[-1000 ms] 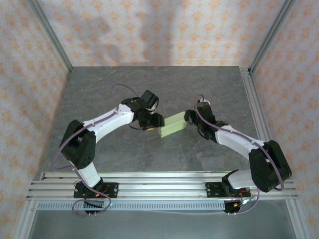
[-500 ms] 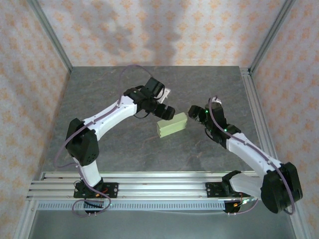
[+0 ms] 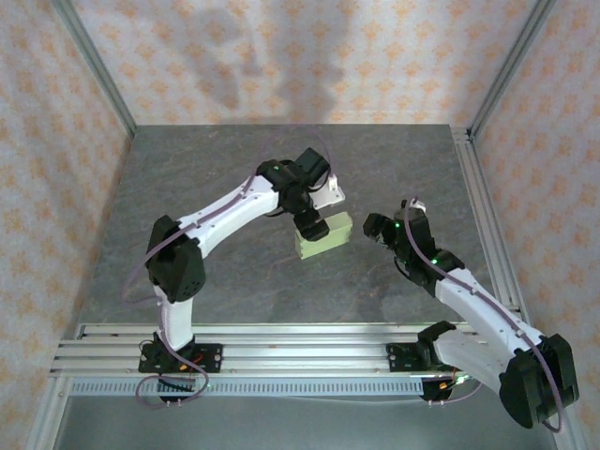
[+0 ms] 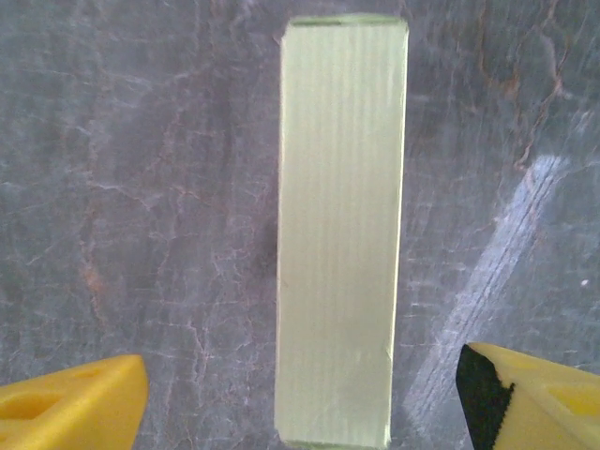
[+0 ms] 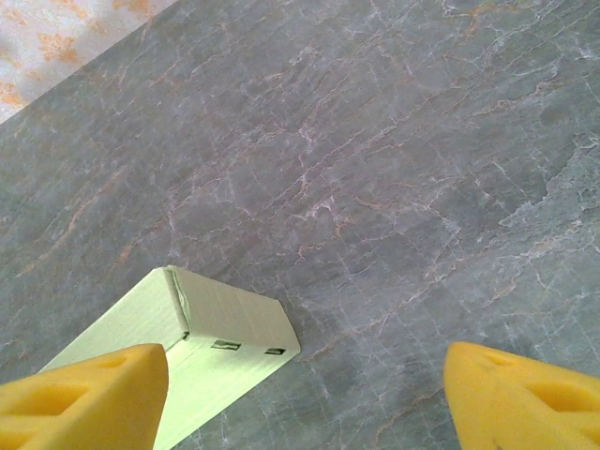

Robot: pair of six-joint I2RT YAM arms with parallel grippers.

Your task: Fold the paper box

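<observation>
Pale yellow-green paper box (image 3: 336,231) lies closed and flat on the grey table (image 3: 225,281) between the arms; left gripper (image 3: 310,224) hangs directly over it, jaws wide, holding nothing; right gripper (image 3: 378,228) near its tucked end, likewise open and empty; the left jaws are just starting to close above the box.

There was the paper box (image 4: 339,234): thin matt card, pale yellow-green, with a fine ribbed grain running along it and crisp creased edges. The table (image 4: 141,187) under it read as grey veined stone, smooth, with a soft sheen streaking at four o'clock from the box. The left hand (image 4: 302,384) showed matt yellow plastic fingers (image 4: 75,408), one faced with a black toothed pad (image 4: 478,403). From above, the left arm (image 3: 234,202) was glossy white shell with black joints, and the rails (image 3: 300,342) at six o'clock were brushed metal.
</observation>
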